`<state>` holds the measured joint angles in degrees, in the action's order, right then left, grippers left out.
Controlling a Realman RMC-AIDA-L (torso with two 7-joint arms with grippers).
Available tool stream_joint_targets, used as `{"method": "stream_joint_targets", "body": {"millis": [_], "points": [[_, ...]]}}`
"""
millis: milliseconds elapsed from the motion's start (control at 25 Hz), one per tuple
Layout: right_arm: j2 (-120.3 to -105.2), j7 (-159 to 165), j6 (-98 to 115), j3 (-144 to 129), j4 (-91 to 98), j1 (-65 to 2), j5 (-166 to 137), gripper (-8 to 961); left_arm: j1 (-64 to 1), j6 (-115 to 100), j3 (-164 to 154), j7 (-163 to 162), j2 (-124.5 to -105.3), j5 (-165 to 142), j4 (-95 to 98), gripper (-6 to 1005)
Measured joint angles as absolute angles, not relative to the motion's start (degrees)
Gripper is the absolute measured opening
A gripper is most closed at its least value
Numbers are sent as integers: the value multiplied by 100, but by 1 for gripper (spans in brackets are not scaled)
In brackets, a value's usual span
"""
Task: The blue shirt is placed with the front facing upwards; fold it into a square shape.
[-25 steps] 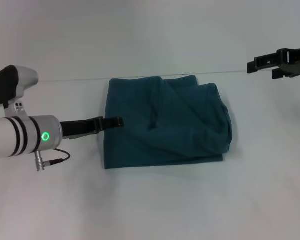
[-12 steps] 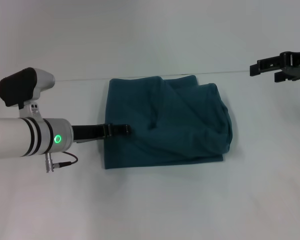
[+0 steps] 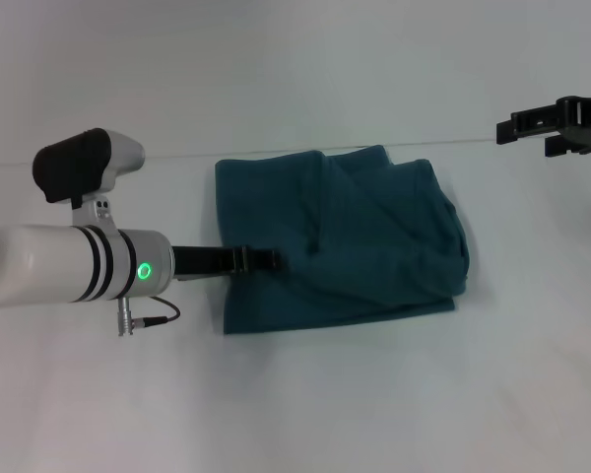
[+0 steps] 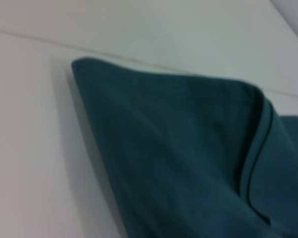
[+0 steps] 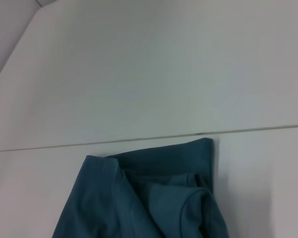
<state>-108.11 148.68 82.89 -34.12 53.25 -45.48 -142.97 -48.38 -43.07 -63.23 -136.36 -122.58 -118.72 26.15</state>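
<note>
The blue shirt [image 3: 355, 232] lies folded into a rough rectangle in the middle of the white table, its right side bunched in rounded folds. No lettering shows. My left gripper [image 3: 266, 259] reaches in low from the left and rests over the shirt's left edge, about midway along it. The left wrist view shows a folded corner of the blue shirt [image 4: 188, 148] close up. My right gripper [image 3: 524, 138] hangs open at the far right, well clear of the cloth. The right wrist view looks down on the blue shirt [image 5: 149, 198] and its back edge from a distance.
The white table [image 3: 305, 404] spreads around the shirt on all sides. A thin seam [image 3: 167, 157] runs across it just behind the shirt's back edge. A short cable [image 3: 153, 317] hangs under my left wrist.
My left arm has slid to the right, onto the shirt's left edge, and the whole shirt has shifted a little to the right. The right gripper has drifted slightly right.
</note>
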Motion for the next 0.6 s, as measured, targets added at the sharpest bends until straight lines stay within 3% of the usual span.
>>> {"method": "stream_joint_targets", "body": {"millis": [40, 160, 360, 600], "points": [[-10810, 14866, 8294, -3411, 5338, -4537, -14286, 937, -4791, -4324, -6326, -13641, -12283, -11871, 2719, 908], [-10802, 14865, 8306, -3397, 5350, -4518, -14230, 937, -4768, -4356, -6356, -13652, -12300, -11873, 2782, 696], [-10792, 14857, 8306, -3392, 5354, -4509, -14186, 936, -4804, -4376, -6377, -13652, -12297, -11874, 2770, 446], [-10793, 14854, 8307, -3327, 5361, -4508, -14177, 936, -4750, -4610, -6379, -13627, -12305, -11877, 2952, 331]]}}
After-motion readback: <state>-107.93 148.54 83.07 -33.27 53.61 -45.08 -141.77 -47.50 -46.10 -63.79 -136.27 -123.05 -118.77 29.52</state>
